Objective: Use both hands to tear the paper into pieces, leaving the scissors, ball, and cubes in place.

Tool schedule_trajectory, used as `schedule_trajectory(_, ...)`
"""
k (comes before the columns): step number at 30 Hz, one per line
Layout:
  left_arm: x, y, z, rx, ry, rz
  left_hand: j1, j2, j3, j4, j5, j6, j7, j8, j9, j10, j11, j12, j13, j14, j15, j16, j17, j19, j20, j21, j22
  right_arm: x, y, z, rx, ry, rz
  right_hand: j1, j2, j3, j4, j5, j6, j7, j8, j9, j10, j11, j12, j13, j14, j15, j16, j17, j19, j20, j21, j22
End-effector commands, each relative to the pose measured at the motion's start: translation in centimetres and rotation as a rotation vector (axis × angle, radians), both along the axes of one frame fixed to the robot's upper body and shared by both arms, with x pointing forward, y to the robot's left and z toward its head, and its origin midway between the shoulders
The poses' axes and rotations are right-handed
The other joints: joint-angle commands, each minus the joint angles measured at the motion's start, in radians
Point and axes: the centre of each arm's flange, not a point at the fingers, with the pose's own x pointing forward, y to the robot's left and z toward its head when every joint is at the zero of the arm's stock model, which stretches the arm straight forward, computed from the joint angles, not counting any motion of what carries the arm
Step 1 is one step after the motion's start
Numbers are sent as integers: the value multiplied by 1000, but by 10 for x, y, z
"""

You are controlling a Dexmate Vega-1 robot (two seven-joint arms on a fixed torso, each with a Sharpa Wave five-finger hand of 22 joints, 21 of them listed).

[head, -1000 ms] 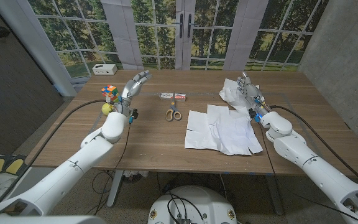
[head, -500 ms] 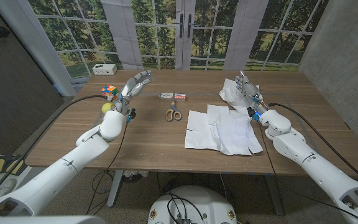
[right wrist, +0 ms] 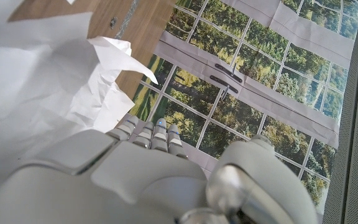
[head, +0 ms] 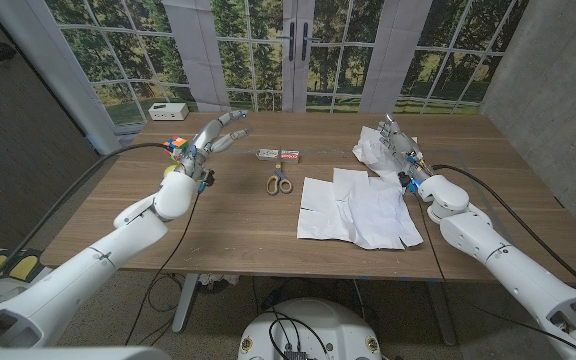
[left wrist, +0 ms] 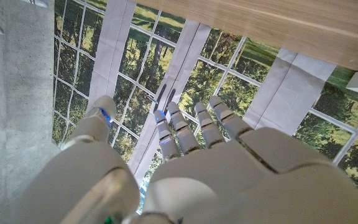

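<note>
Flat white paper pieces [head: 353, 208] with torn edges lie on the table [head: 238, 225] right of centre. A crumpled white paper piece [head: 375, 148] [right wrist: 36, 81] sits behind them at the far right. My right hand [head: 399, 148] [right wrist: 148, 168] stands beside this crumpled piece with straight fingers and holds nothing. My left hand [head: 211, 140] [left wrist: 191, 162] is raised at the far left with fingers spread and nothing in them. Just behind its wrist is a colourful cube [head: 175, 146]. The scissors [head: 280, 183] lie in the middle.
A small flat pack [head: 280, 154] lies behind the scissors. A white box [head: 168, 110] stands at the far left by the windows. A black cable runs along each forearm.
My left hand has moved slightly and turned, and its fingers are as open as before. The right hand and the paper have hardly moved.
</note>
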Motion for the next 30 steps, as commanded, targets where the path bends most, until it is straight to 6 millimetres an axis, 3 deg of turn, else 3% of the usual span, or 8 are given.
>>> schedule_trajectory(1, 0, -2, 12, 116, -46, 43, 28, -8, 1, 6, 14, -31, 0, -10, 1, 6, -6, 6, 6, -7, -162, 3, 2, -7, -67, 0, 3, 1, -3, 5, -9, -11, 1, -2, 11, 1, -5, 6, 3, 8, 1, 2, 4, 7, 0, 3, -8, 1, 3, -1, -5, 5, 0, 1)
schedule_trajectory(15, 2, -4, 25, 222, -71, 92, 53, -4, 2, 6, 22, -29, -1, -7, 2, 10, -6, 7, 8, -2, -168, 6, 3, -5, -69, 1, 3, -1, -7, 6, 0, -18, -7, -2, 15, 3, -5, 5, 5, 8, 1, 2, 7, 4, 1, 3, -10, 0, 4, -1, -6, 6, 1, 1)
schedule_trajectory(21, 1, -5, 32, 262, -81, 113, 92, -6, 0, 11, 30, 55, 3, 25, 4, 3, -6, 3, 11, -4, -163, 6, 5, -6, -63, 2, 4, -3, -7, 5, 0, -20, -7, -3, 17, 3, -4, 4, 5, 7, 1, 2, 8, 3, 1, 3, -10, 0, 4, -1, -6, 6, 2, 1)
schedule_trajectory(30, -2, -10, 34, 309, -88, 143, 93, -8, -13, 18, 31, 108, 0, 40, 4, 13, -4, 8, 13, 6, -156, 11, 6, -3, -47, 5, 6, -3, -7, 5, 7, -19, -6, -4, 20, 4, -3, 2, 6, 6, 0, 2, 11, 3, 2, 3, -10, 0, 5, -1, -7, 7, 2, 1)
